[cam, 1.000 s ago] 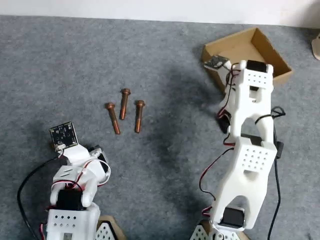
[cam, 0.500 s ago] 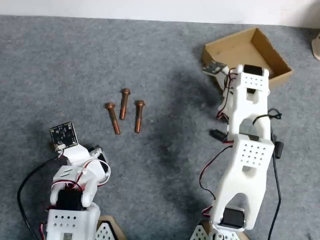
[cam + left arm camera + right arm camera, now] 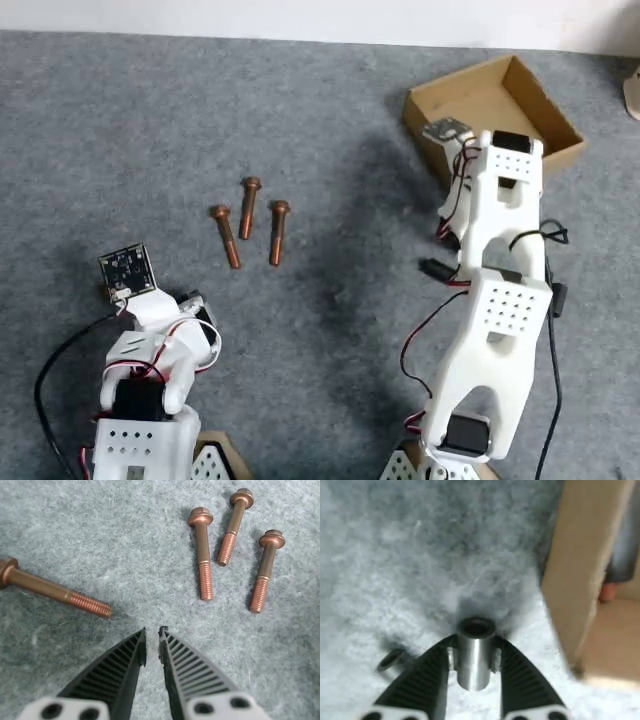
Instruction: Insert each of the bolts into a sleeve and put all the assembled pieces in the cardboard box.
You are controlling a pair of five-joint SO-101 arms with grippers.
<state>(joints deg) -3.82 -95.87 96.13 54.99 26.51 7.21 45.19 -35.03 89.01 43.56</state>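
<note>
Three copper bolts [image 3: 247,207] lie side by side on the grey mat, left of centre. In the left wrist view they lie ahead of my left gripper [image 3: 151,630], which is shut and empty just above the mat. A fourth bolt [image 3: 50,590] lies apart from them, close to the fingertips. My right gripper [image 3: 474,647] is shut on a metal sleeve [image 3: 475,667], held with its open end facing forward, right beside the outer wall of the cardboard box [image 3: 575,580]. A second sleeve [image 3: 390,660] lies on the mat near it.
The cardboard box [image 3: 430,100] stands at the back right, with the right arm [image 3: 500,200] stretched toward its near corner. Inside the box I see a dark piece with a copper end [image 3: 615,575]. The left arm [image 3: 150,350] sits at the front left.
The right arm's wrist has shifted slightly beside the box corner, sleeve now held. The left arm and the bolts have not moved.
</note>
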